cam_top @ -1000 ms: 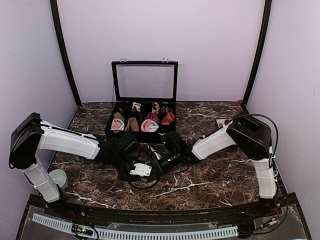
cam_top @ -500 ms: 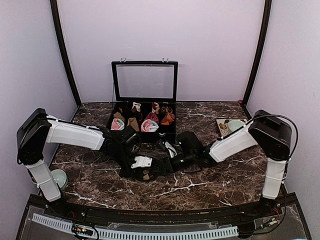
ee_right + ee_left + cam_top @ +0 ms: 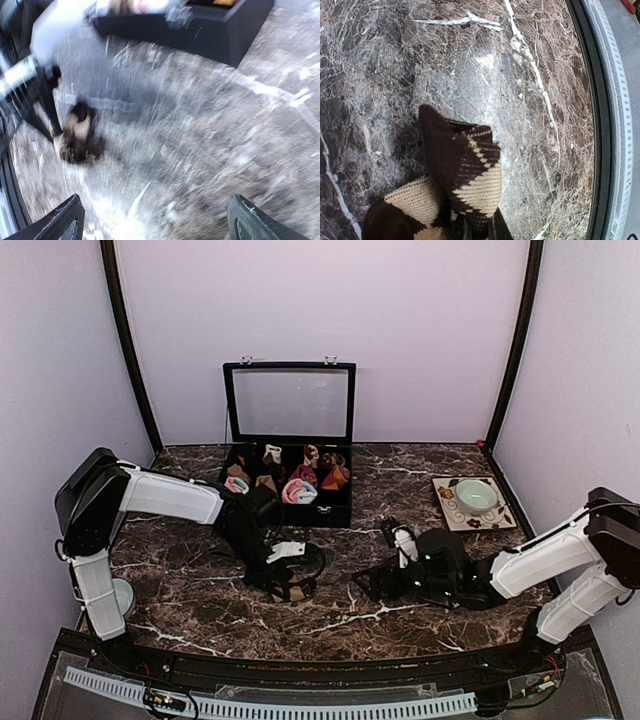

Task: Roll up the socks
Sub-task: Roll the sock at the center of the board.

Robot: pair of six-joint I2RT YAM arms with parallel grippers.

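socks (image 3: 465, 172) of diamond knit on marble (image 3: 470, 60)

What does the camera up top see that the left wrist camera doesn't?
Only the top camera shows the open black box with rolled socks inside, the plate with a pale green bowl on it, and the right hand, open and empty. Only the left wrist camera shows, close up, the diamond pattern on the brown-and-beige sock. Both show that sock pinched in the left hand, lying on the marble table.
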